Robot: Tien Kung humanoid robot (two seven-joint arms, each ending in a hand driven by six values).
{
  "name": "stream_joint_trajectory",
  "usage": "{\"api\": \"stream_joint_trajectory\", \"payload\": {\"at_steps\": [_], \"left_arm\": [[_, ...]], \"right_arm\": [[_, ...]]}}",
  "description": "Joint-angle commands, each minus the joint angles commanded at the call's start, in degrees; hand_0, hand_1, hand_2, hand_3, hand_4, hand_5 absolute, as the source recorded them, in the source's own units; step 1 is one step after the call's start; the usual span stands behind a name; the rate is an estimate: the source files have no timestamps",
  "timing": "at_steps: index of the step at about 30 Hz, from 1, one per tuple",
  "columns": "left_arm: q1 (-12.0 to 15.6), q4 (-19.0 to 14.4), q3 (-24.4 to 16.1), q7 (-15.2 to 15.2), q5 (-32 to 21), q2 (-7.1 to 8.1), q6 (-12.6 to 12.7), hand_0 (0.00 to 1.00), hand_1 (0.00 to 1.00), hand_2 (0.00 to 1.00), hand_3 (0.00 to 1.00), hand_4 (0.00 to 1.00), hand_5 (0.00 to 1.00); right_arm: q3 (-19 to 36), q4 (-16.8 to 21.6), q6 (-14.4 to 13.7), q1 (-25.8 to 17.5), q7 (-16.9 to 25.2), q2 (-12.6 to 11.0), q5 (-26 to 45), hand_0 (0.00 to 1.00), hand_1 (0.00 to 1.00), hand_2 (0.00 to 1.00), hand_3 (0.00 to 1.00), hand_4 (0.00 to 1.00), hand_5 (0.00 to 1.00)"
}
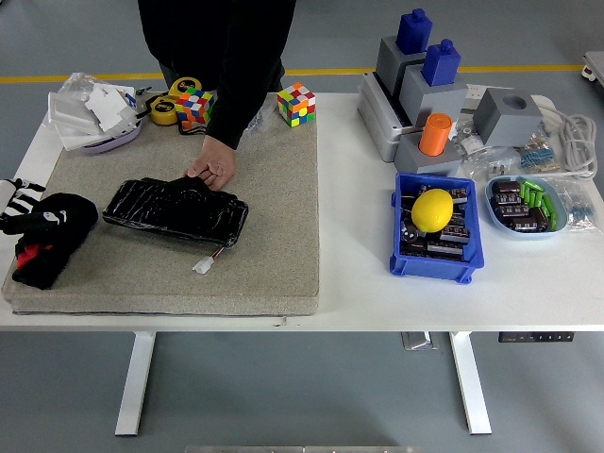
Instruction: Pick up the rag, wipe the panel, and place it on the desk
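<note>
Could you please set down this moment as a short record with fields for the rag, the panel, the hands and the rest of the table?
rag: black rag with a red patch, bunched at the left end of the grey mat
panel: black panel lying flat on the mat, right of the rag
left hand: left hand over the rag's top; grasp not clear
right hand: not in view
person: person's hand resting on the panel's far edge
other items: lemon in a blue bin; two puzzle cubes at the far edge
</note>
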Motion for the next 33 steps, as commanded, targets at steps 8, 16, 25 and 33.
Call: {"api": "stream_joint_trajectory", "payload": {"at_steps": [8,16,25,33], "left_arm": [[-0.3,0.9,1.8,0.2,-0.1,-0.86,-0.4,0.550,0.708,0.746,0.821,0.998,0.559],[-0.5,2.5,2.5,0.4,0.4,-1.59,-0.3,0.548,0.707,0.748,0.822,0.998,0.541],[-0.3,2.9,3.0,-0.2,0.1,-1.83,1.3,0.476,0.624,0.697,0.812,0.998,0.266],[-0.3,3.0,3.4,-1.5,-0.6,-2.18,2.6,0.429,0.535,0.571,0.775,0.980,0.200]], "right_arm": [[0.3,0.0,0.1,-0.2,0.0,0.0,0.1,0.729,0.672,0.683,0.607,0.998,0.550],[0.5,0.0,0.0,-0.1,0.0,0.0,0.0,0.726,0.672,0.683,0.606,0.998,0.551],[1.2,0.0,-0.1,-0.2,-0.1,-0.2,-0.2,0.727,0.672,0.683,0.608,0.998,0.554],[1.5,0.0,-0.2,-0.1,-0.1,-0.4,-0.3,0.726,0.672,0.683,0.609,0.998,0.554]]}}
